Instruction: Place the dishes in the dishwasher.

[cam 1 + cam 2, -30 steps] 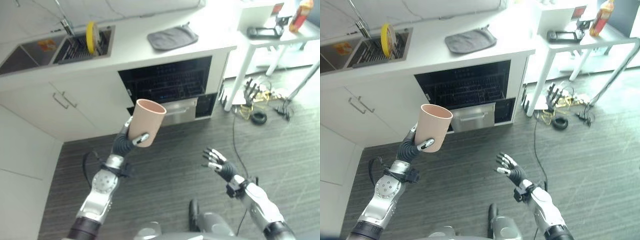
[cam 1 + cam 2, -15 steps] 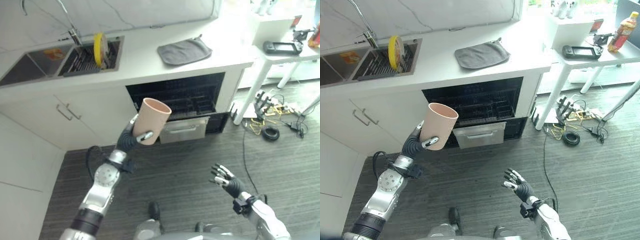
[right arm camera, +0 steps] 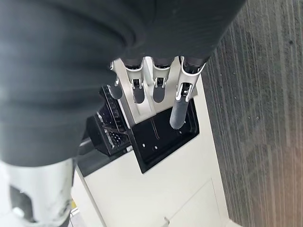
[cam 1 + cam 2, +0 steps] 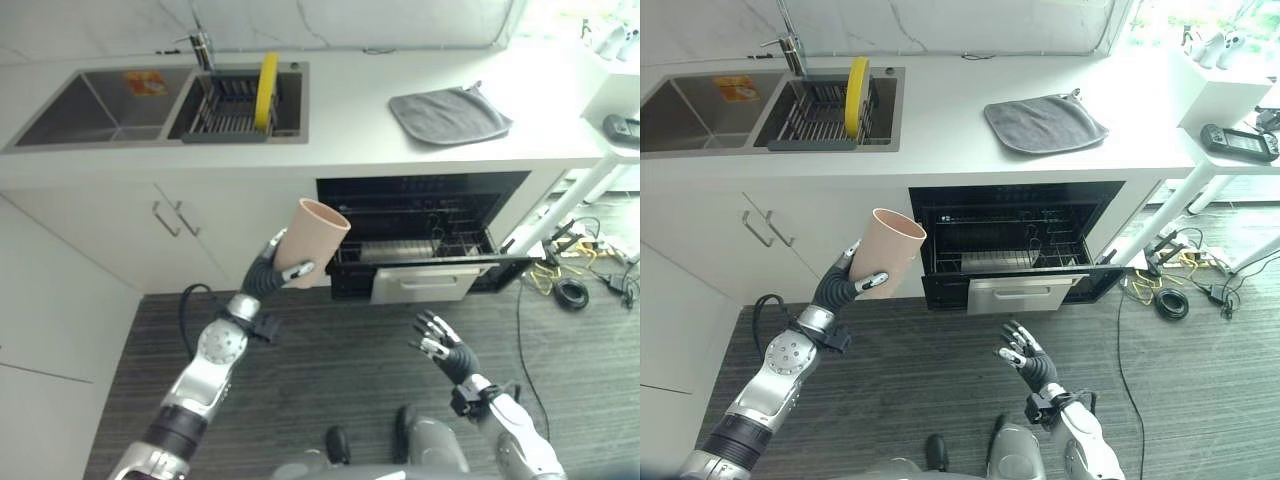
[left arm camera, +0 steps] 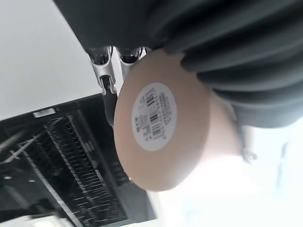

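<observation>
A tall pink cup [image 4: 311, 242] is held up, tilted, by my left hand [image 4: 266, 276], whose fingers and thumb curl round its lower part. In the left wrist view the cup's base [image 5: 161, 137] carries a white round label, with the fingers [image 5: 107, 75] beside it. The cup hangs in front of the cabinet, just left of the open dishwasher [image 4: 420, 268], whose dark wire rack [image 4: 1012, 238] shows inside. My right hand [image 4: 442, 346] hovers high over the floor in front of the dishwasher, fingers [image 3: 156, 90] straight and spread, holding nothing.
A yellow plate [image 4: 267, 78] stands on edge in a rack in the sink [image 4: 120, 110] at the back left. A grey cloth [image 4: 448, 112] lies on the white counter above the dishwasher. A white side table [image 4: 1230, 150] and cables stand at the right.
The whole picture has shifted as the camera moved; sink and dishwasher now sit further right. The cup stays in my left hand. The right hand stays open.
</observation>
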